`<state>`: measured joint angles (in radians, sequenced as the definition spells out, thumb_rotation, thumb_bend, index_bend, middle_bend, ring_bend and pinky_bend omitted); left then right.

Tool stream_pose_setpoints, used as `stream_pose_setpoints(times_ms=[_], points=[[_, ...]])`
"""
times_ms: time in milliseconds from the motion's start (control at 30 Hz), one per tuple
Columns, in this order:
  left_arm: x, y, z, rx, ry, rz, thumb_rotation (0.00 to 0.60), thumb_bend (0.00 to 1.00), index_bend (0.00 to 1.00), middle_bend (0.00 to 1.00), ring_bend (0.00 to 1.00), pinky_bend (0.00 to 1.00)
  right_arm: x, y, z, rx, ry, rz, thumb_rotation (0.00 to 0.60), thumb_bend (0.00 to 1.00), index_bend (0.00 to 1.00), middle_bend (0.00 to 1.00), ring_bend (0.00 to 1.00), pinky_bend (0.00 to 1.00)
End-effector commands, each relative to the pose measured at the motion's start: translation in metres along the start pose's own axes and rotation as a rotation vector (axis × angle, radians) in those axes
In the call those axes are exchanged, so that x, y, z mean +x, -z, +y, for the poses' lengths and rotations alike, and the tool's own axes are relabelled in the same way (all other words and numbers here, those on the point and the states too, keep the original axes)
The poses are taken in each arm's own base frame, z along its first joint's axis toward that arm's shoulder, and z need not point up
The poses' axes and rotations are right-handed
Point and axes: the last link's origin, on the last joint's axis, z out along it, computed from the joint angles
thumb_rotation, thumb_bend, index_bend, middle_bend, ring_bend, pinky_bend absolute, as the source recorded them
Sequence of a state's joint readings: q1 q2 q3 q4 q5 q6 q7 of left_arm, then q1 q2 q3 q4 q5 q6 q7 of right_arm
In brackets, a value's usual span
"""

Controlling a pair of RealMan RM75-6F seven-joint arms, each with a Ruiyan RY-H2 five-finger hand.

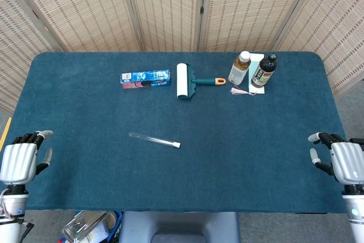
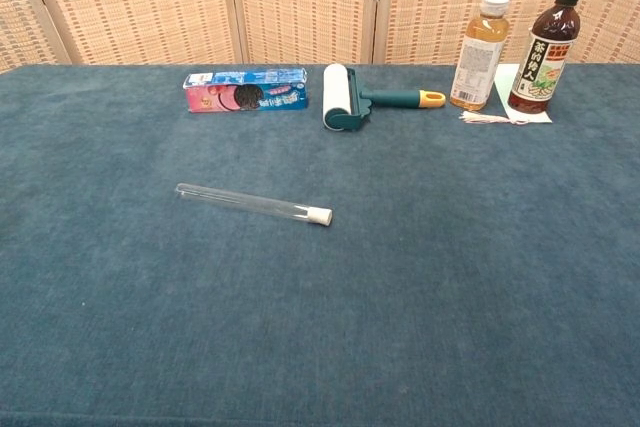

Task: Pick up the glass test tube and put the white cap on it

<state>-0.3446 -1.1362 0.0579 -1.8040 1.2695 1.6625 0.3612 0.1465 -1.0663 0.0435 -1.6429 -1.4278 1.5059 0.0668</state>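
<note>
We see the glass test tube (image 1: 152,139) lying capped with the white cap (image 1: 177,145) on the table (image 1: 239,140); our left robot hand (image 1: 20,161) and right robot hand (image 1: 346,162) hold nothing, fingers loosely apart.

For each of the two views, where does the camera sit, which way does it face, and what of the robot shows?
Head view: high above the near edge, looking down on the table; left hand and right hand at the bottom corners.
Chest view: low at the near edge, facing the screen; no robot parts visible.
Shared: capped test tube, lint roller, cookie box, two bottles.
</note>
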Motion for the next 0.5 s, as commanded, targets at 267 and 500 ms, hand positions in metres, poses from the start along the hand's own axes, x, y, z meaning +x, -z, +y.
stream_pose_setpoints(times_ms=[267, 500], points=[[0.002, 0.023, 0.005, 0.007, -0.033, 0.005, 0.600, 0.41, 0.30, 0.38, 0.35, 0.39, -0.002, 0.019, 0.005, -0.046, -0.009, -0.029, 0.600, 0.39, 0.39, 0.44, 0.37, 0.53], [0.004, 0.029, 0.005, 0.027, -0.032, 0.007, 0.600, 0.41, 0.30, 0.38, 0.35, 0.39, -0.004, 0.022, 0.005, -0.055, -0.021, -0.056, 0.600, 0.39, 0.39, 0.44, 0.37, 0.53]])
